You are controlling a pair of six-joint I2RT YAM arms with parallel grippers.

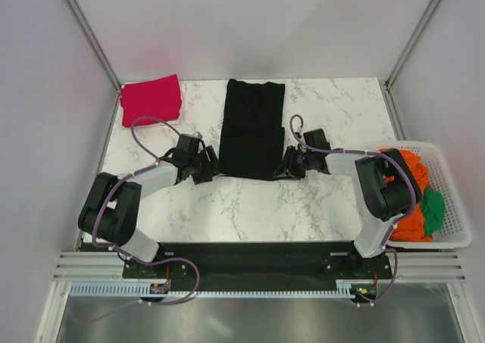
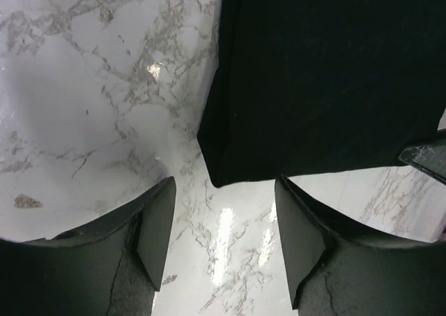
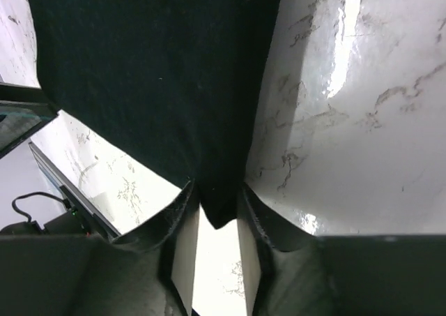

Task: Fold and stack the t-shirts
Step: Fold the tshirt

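Observation:
A black t-shirt (image 1: pixel 253 129) lies flat on the marble table, folded into a long strip. A folded red t-shirt (image 1: pixel 151 99) sits at the far left. My left gripper (image 1: pixel 208 166) is open and empty, low at the black shirt's near left corner (image 2: pixel 219 169), which lies just ahead of the fingers (image 2: pixel 157 222). My right gripper (image 1: pixel 290 163) is at the near right corner; its jaws are narrowed but apart, and the shirt corner (image 3: pixel 219 208) lies between the fingers (image 3: pixel 182 246) with a gap showing behind it.
A white basket (image 1: pixel 447 207) at the right edge holds orange (image 1: pixel 413 173) and green (image 1: pixel 433 209) shirts. White walls enclose the table on the left, the back and the right. The right gripper's tip (image 2: pixel 426 157) shows in the left wrist view.

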